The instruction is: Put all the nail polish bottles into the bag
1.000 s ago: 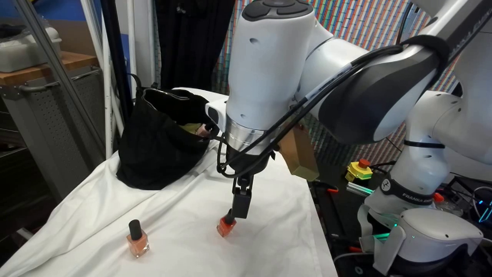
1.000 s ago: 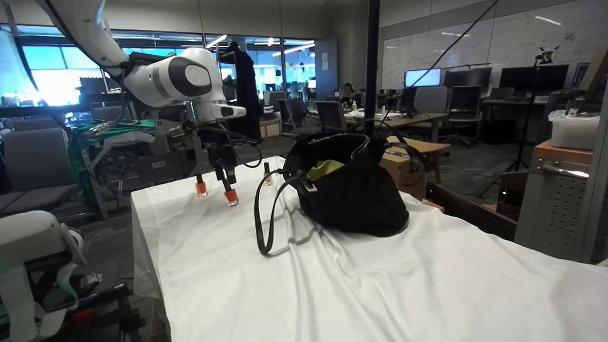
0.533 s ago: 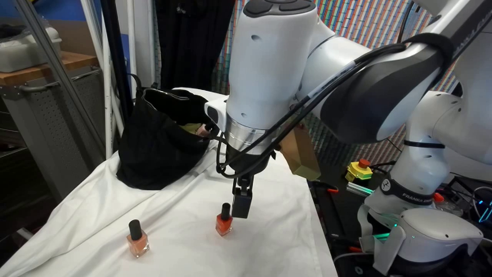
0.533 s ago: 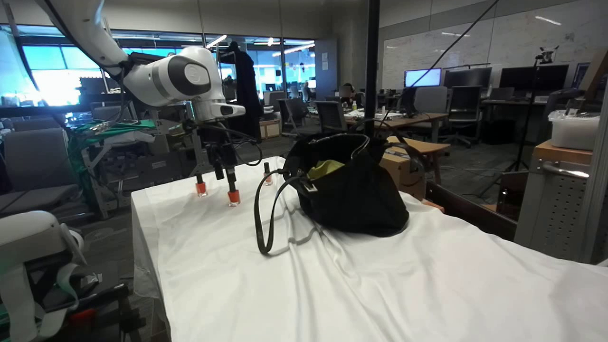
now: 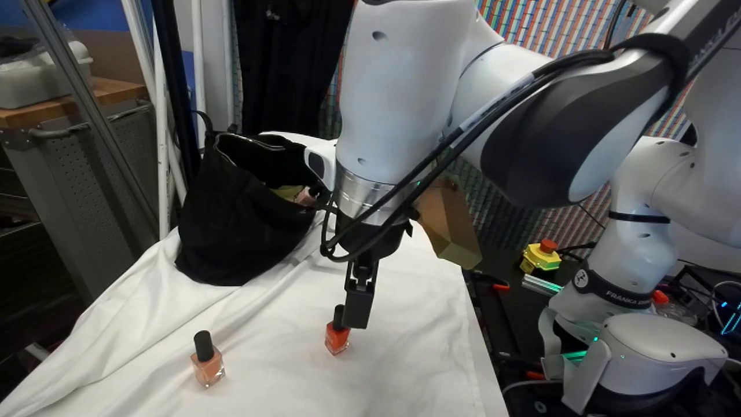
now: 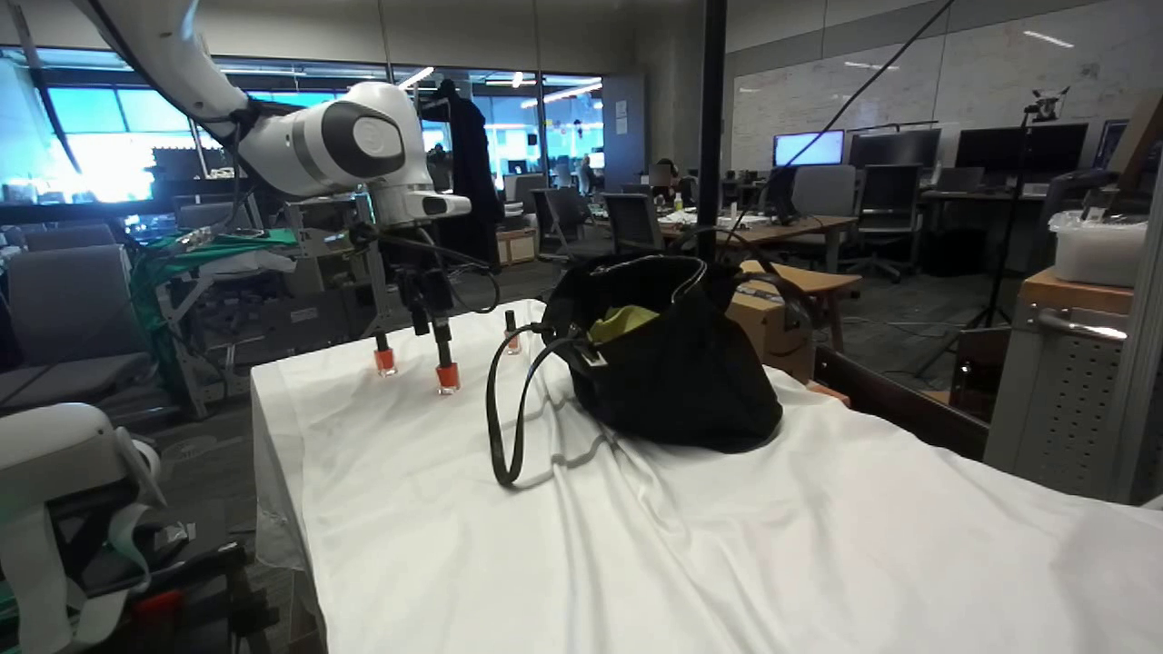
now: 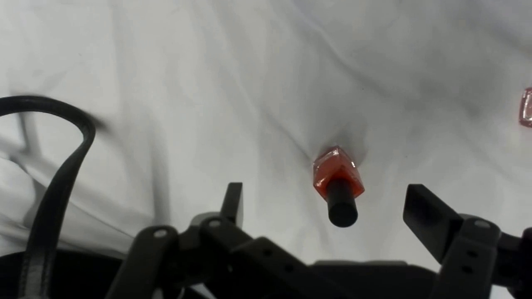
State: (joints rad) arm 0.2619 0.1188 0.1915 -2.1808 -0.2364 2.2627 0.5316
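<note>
Below my gripper [image 7: 324,200] an orange-red nail polish bottle [image 7: 337,172] stands on the white cloth. Its black cap shows between the widely parted fingers, touching neither in the wrist view. In an exterior view a peach bottle [image 5: 207,368] stands upright to the left. A further red bottle [image 6: 385,361] stands near the table's side edge, beside the orange-red bottle [image 6: 446,377]. The black bag [image 5: 240,226] sits with its mouth open, and a pale pink bottle [image 5: 305,197] lies on the yellowish lining inside. A sliver of a pinkish bottle [image 7: 527,109] reaches the wrist view's right border.
A looped bag handle [image 6: 509,436] hangs from the bag onto the cloth; that strap [image 7: 58,187] also curves in at the wrist view's left. The white cloth [image 6: 436,490] is wrinkled by the bag. A cardboard box [image 5: 446,226] shows behind the arm.
One second ago the orange-red bottle leaned by a finger; it has since righted itself to upright. My gripper has shifted slightly left toward its cap and risen a little, staying open.
</note>
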